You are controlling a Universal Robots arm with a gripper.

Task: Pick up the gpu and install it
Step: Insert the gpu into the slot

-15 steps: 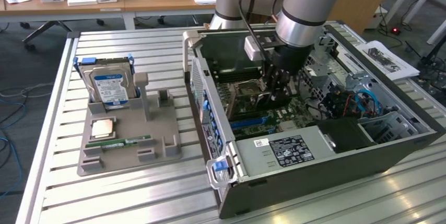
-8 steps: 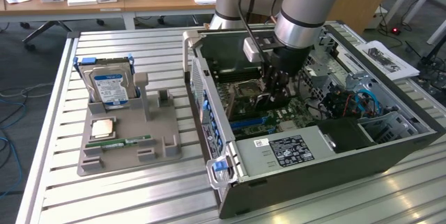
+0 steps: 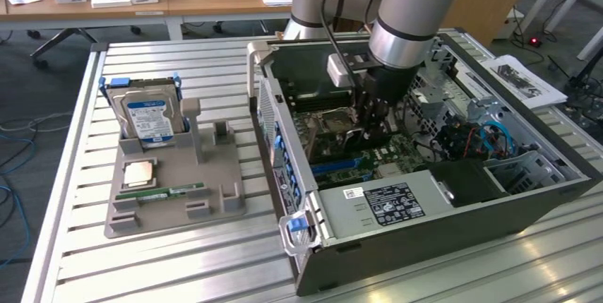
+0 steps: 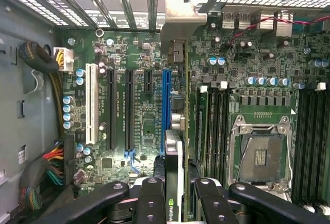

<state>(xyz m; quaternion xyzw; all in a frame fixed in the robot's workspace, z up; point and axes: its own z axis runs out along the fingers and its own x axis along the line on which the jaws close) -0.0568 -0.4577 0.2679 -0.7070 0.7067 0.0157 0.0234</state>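
Wrist view is showing the end effector [image 4: 175, 206] gripping the gpu [image 4: 174, 170], its black fingers [image 4: 150, 198] pressing on either face of the thin dark card, which is appearing edge-on with a green logo near the grasp. The card is hanging over the motherboard [image 4: 144, 131] inside the computer case [image 3: 424, 246], running lengthwise right alongside the blue expansion slot [image 4: 166, 100]. Its metal end bracket [image 4: 178, 28] is sitting up against the case's slotted rear openings; whether the card's edge is touching the slot I cannot tell. Two black expansion slots [image 4: 111, 108] and a white slot [image 4: 91, 102] are lying on one side of the blue one, while the memory slots [image 4: 216, 126] and the open processor socket [image 4: 260, 157] are lying on the other. A bundle of coloured wires [image 4: 51, 164] is running along the case wall. Exterior view is showing the robot arm [image 3: 410, 13] reaching straight down into the open case, which is lying on its side on the slatted metal desk [image 3: 169, 268], with the end effector low over the board near the middle of the case. Toward the exterior view's left, well apart from the case, a grey holder [image 3: 160, 222] is resting on the desk. It is carrying an upright hard drive [image 3: 149, 118] with a blue-white label, a flat processor chip [image 3: 140, 172] and a narrow green memory stick [image 3: 174, 192] lying beside the chip.
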